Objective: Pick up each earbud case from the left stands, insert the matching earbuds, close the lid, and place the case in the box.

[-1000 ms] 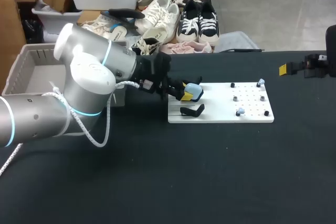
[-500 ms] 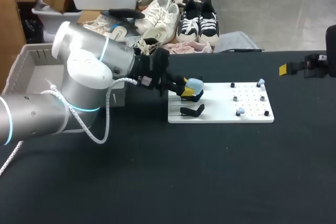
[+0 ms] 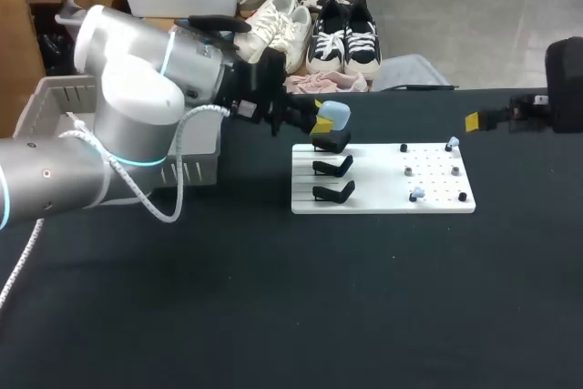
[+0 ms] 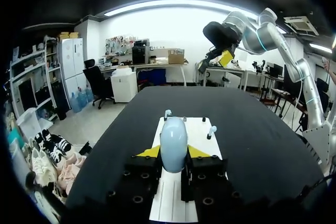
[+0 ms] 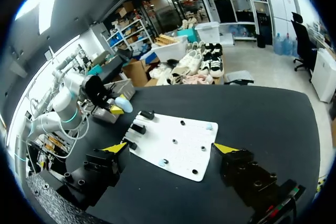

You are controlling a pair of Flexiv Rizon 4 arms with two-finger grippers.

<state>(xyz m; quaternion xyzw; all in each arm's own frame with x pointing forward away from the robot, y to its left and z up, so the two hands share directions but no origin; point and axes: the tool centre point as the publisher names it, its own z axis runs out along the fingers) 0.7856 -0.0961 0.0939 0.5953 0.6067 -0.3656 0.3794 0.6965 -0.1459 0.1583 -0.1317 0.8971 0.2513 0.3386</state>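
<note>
My left gripper (image 3: 322, 122) is shut on a light blue earbud case (image 3: 336, 114) and holds it in the air just above the rearmost of three black stands (image 3: 331, 143). In the left wrist view the case (image 4: 173, 142) stands upright between the yellow tips of that gripper (image 4: 174, 152), with the white board (image 4: 195, 128) ahead. Two pale blue earbuds (image 3: 453, 143) (image 3: 416, 193) sit on pegs at the board's right end. My right gripper (image 5: 171, 148) hangs wide open and empty above the table's right side, its yellow tip (image 3: 474, 121) showing in the head view.
The white board (image 3: 378, 184) lies in the middle of the black table, with several small black pegs (image 3: 404, 148) on its right half. A grey basket (image 3: 56, 97) stands at the table's left edge, behind my left arm.
My left gripper has lifted the blue case up and back off the middle stand. The right arm has shifted slightly to the left.
</note>
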